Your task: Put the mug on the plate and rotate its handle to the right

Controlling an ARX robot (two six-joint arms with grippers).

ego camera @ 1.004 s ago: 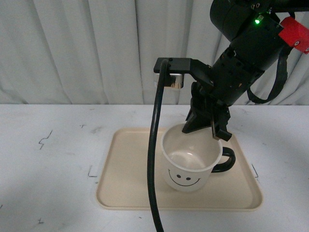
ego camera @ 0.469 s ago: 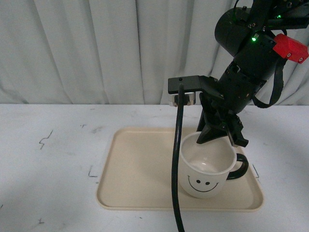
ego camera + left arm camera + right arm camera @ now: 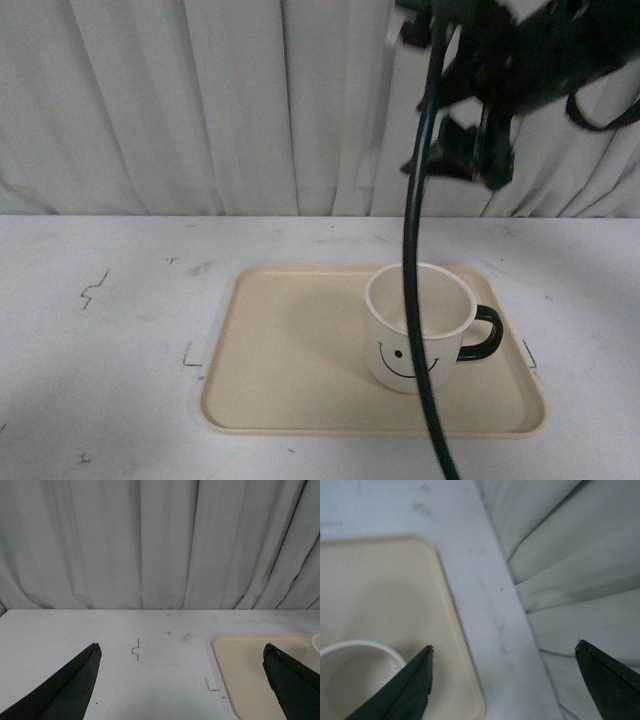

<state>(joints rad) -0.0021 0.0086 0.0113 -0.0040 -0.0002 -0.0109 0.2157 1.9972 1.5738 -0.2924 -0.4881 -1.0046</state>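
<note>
Beige plastic, the large flat rectangular plate (image 3: 300, 350) with rounded corners and a raised rim is lying on the white table (image 3: 100, 340), toward the table's right side. The left gripper (image 3: 182, 680) is held high over the table just left of the plate, its two dark fingers spread wide with nothing between them. The cream-white wide mug (image 3: 418, 325), printed with a black smiley face, is standing upright near the plate's right edge, inside the rim. Its thick glossy black C-shaped handle (image 3: 480, 335) is pointing toward the plate's right edge, so the placing and the turning both look done. What is left is judged to be a clean retreat: the right arm should be climbing straight up and away, keeping its dangling black cable (image 3: 415, 280) from dragging across the mug. The right gripper (image 3: 468, 160) is hanging high above the mug, well apart from it, pointing downward, its jaws released and holding nothing.
</note>
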